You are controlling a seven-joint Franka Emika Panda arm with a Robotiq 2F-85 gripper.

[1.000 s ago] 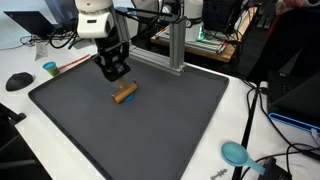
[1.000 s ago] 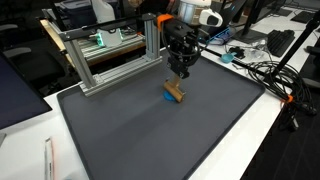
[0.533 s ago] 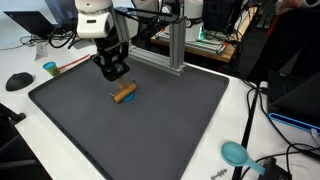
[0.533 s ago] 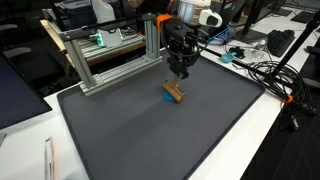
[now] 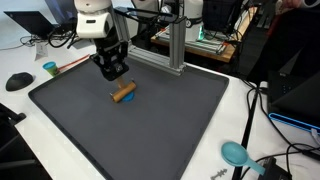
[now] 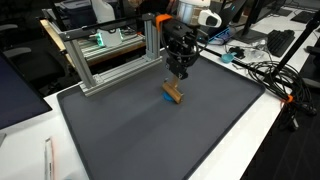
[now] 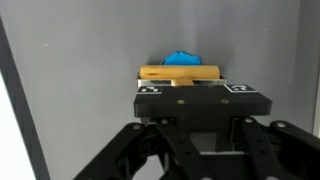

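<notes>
The gripper (image 5: 115, 70) is closed on a roller's handle above the mat (image 5: 180, 120). The wooden roller (image 5: 124, 93) is held there beside a blue piece (image 7: 181, 58).

Grey mat (image 5: 150, 130), perhaps teal scoop (image 5: 236, 153)

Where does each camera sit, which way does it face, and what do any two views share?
In an exterior view, the camera stands off the grey mat, facing the aluminium frame behind it; the gripper shows.
In an exterior view, the camera looks down with the frame at far left; the gripper hangs over the wooden cylinder.
Wrist view: looks down past the gripper at the cylinder and a blue piece.
Shared: both exterior views show mat, frame, gripper, cylinder.
</notes>
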